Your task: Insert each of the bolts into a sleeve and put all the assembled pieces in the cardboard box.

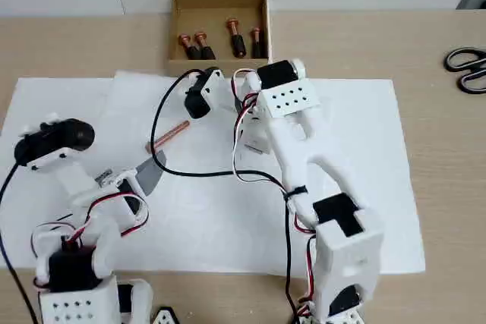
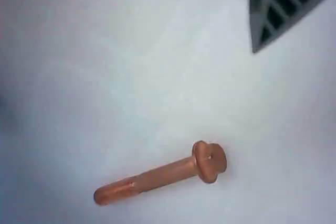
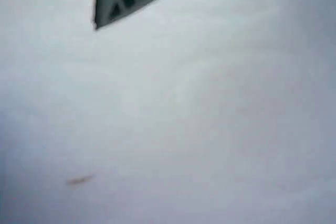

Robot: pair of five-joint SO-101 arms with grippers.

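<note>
Beside the bolt [image 1: 168, 136], the left arm [image 1: 85, 187] bends down over the paper [image 1: 213, 225].

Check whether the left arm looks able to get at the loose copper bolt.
Probably yes: the bolt lies bare on the white paper close to the left end effector; a black cable looping past it might get brushed.

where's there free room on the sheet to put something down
Widest bare patch: the paper right of the right arm, toward the scissors. A smaller one: between the arms, from the black cable to the paper's near edge. Crowded around the bolt and in front of the cardboard box.
</note>
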